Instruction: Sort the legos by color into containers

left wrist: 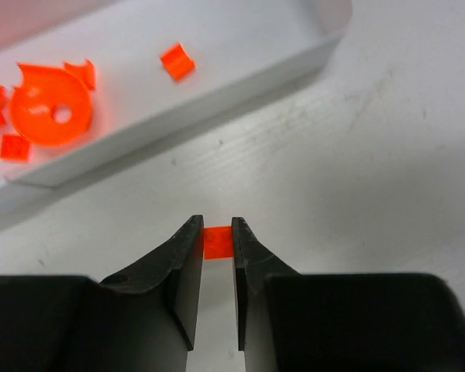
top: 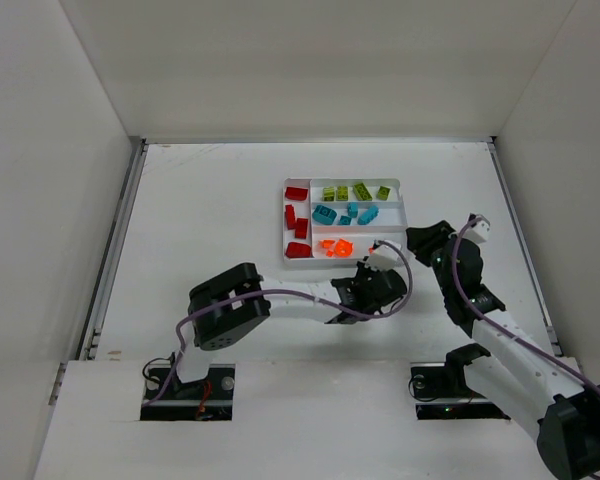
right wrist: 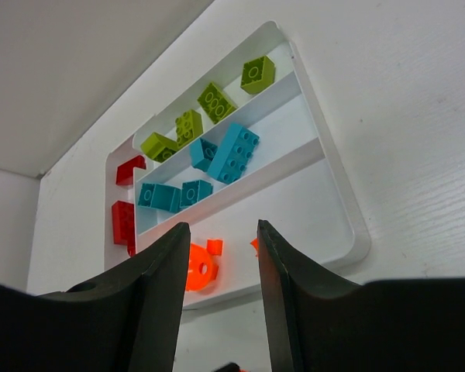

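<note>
Orange brick (left wrist: 216,242) pinched just outside white tray (left wrist: 186,108).
Clamped by left gripper (left wrist: 216,229); right gripper (right wrist: 222,229) with jaws parted, near tray.

The left arm (top: 230,305) and the right arm (top: 520,368) are built of black joint housings and white link shells. A purple cable (top: 290,292) is run back from each claw along its arm. The left gripper (left wrist: 216,232) and the right gripper (right wrist: 221,232) are each formed of two matte black, tapered fingers (left wrist: 187,256) set in blocky black carriers.
</note>
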